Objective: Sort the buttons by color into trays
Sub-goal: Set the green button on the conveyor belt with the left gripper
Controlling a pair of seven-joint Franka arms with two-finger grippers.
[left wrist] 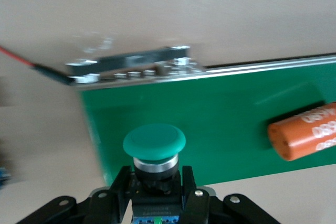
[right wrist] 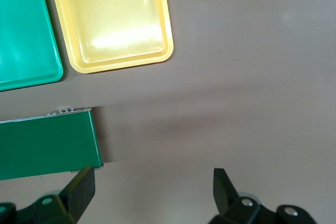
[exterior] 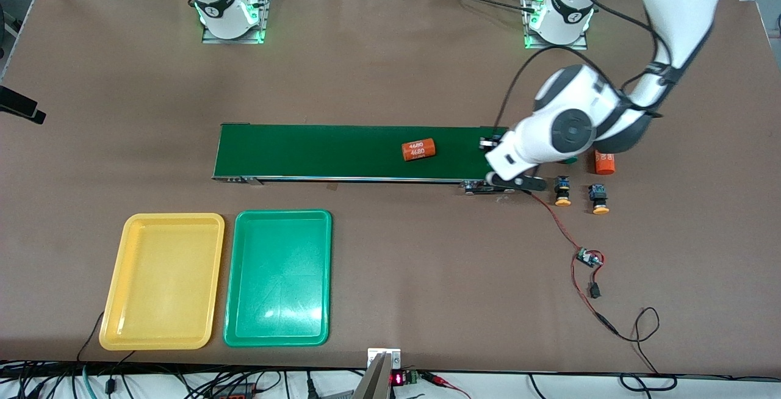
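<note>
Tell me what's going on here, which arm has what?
The left gripper is shut on a green-capped button over the conveyor belt's end nearest the left arm. An orange cylinder lies on the belt. Two yellow-capped buttons sit on the table beside that end. The right gripper hangs open over bare table beyond the belt's other end, waiting. The yellow tray and green tray hold nothing yet.

White glossy arm links with grey round joint caps, black cable sleeves, green-lit bases on metal plates, black two-finger grippers — left gripper (left wrist: pixel 157 192), right gripper (right wrist: pixel 152 190) — with screw holes.
</note>
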